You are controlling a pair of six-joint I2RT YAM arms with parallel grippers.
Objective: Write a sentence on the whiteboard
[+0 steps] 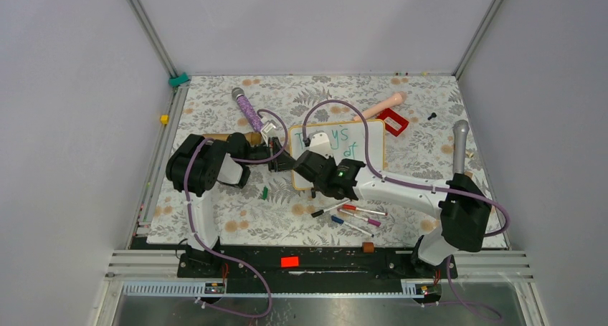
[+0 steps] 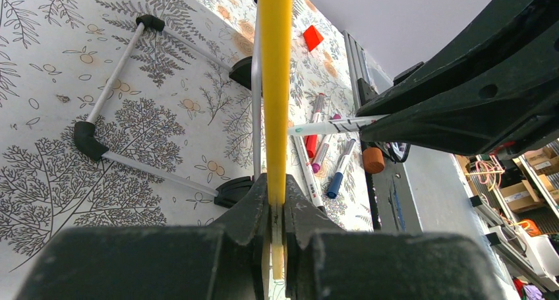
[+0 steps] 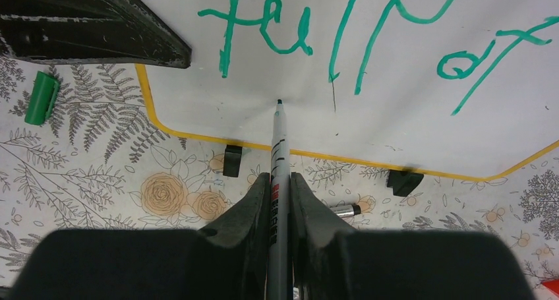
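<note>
Whiteboard (image 1: 362,136) mid-mat, edge clamped by left gripper (image 2: 277,211). Right gripper (image 3: 279,181) pinches marker (image 3: 278,148), tip at blank area below green sentence (image 3: 264,36). Likely starting last line; next needs steady, light stroke.

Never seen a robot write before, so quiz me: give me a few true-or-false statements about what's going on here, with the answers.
1. The right gripper holds a marker aimed at the whiteboard. True.
2. The writing on the board is red. False: it is green.
3. The left gripper is clamped on the whiteboard's edge. True.
4. The green cap is on the marker's tip. False: it lies on the table beside the board.
</note>
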